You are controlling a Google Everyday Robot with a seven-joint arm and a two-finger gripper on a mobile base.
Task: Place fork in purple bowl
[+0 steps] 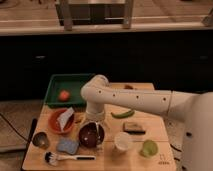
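The gripper (93, 121) hangs directly over purple bowl (91, 139), grasp state cannot be told; fork (87, 130) shows as pale streak inside bowl toward its 11 o'clock rim, white cup (123, 141) at bowl's 3 o'clock

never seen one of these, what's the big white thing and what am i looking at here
The white thing is a robot arm; its tool hangs just above a purple bowl. One camera looks down at a wooden table. On it lie a green tray, an orange bowl, a small metal bowl, a sponge, a brush and a white cup. A pale streak in the purple bowl may be the fork; whether the tool holds anything is unclear.
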